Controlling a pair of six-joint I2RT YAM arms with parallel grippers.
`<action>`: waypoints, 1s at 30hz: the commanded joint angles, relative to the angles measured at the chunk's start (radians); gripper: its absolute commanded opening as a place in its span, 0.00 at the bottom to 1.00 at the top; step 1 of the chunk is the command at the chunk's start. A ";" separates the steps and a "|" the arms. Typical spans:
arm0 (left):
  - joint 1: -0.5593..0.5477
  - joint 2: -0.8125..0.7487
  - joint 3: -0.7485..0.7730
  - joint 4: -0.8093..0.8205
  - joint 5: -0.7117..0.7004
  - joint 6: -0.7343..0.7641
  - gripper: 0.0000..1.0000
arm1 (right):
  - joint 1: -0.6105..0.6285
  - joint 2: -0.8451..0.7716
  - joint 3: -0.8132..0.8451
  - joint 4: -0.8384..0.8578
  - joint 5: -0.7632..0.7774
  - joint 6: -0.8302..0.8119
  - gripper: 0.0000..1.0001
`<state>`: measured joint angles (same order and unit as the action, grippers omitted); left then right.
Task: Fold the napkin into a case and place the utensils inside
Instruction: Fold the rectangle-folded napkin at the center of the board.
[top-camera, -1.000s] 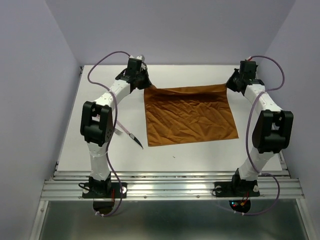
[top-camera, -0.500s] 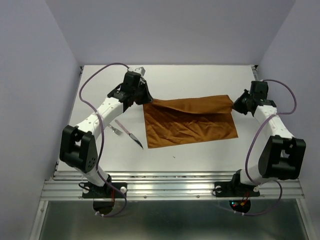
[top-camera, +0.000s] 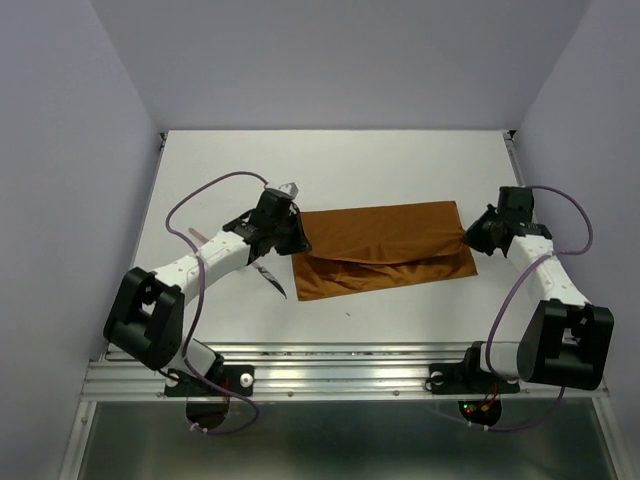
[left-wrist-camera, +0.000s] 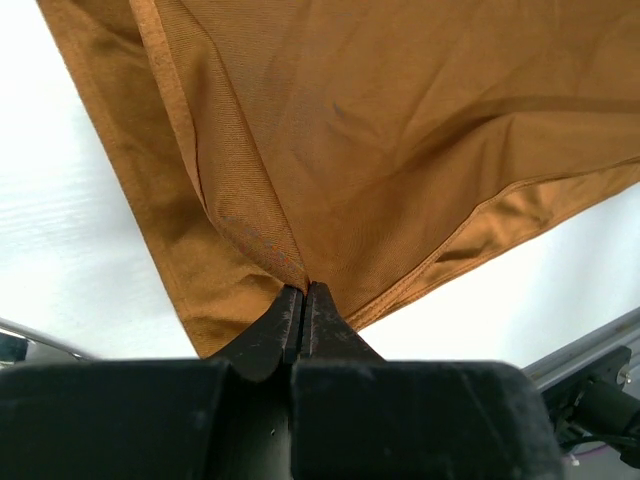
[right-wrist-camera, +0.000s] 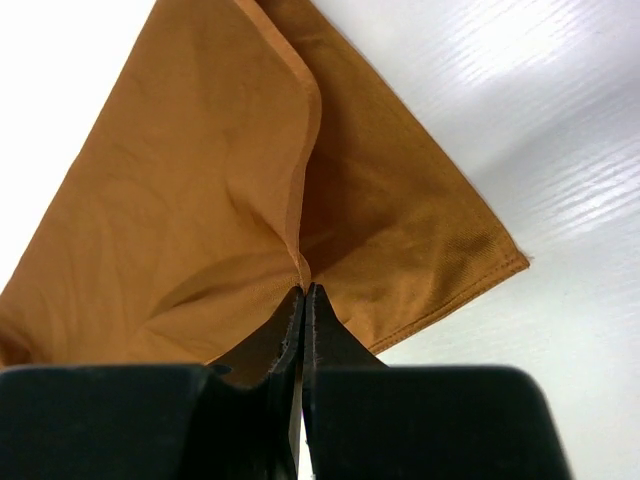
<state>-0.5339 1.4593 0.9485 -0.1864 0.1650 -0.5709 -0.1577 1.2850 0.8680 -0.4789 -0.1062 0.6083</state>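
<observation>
Top external view: we're looking at the thin, soft rust-orange square cloth napkin lying mid-desk, doubled over on itself. The upper layer is stopping short of the near edge, so a strip of the lower layer is showing, wider at the left. The flat white desk is carrying it.

The left pincer is clamping tight on the upper layer's left corner, jaws pressed together with only cloth between them. The right pincer is doing the same on the right corner.

The slender silver metal utensils, one with a dark pointed end, are lying on the desk just beside the napkin's near-left corner, partly under the left arm.

We're judging this as an early fold, with no case formed yet.

Risks we're watching:
- Each tip is biting very little cloth, so a sideways tug could pull a corner free.
- The upper edge is running skewed to the lower one, so releasing here is risking a crooked case.
- The left arm is hanging right over the utensils, and going lower could sweep them away.
- We can't tell whether the held corners are touching the lower layer. Letting go from height is inviting flop and wrinkles.
</observation>
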 joint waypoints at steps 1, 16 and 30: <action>-0.011 -0.062 -0.040 0.076 -0.007 -0.018 0.00 | -0.019 -0.033 0.002 -0.020 0.089 -0.027 0.01; -0.032 -0.211 -0.018 0.003 -0.027 -0.030 0.00 | -0.037 -0.058 0.094 -0.030 0.082 -0.027 0.01; -0.075 -0.249 -0.126 0.005 -0.028 -0.079 0.00 | -0.037 -0.079 -0.015 -0.032 0.085 -0.022 0.01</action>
<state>-0.5884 1.2346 0.8799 -0.1978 0.1421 -0.6235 -0.1848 1.2339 0.8833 -0.5167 -0.0368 0.5911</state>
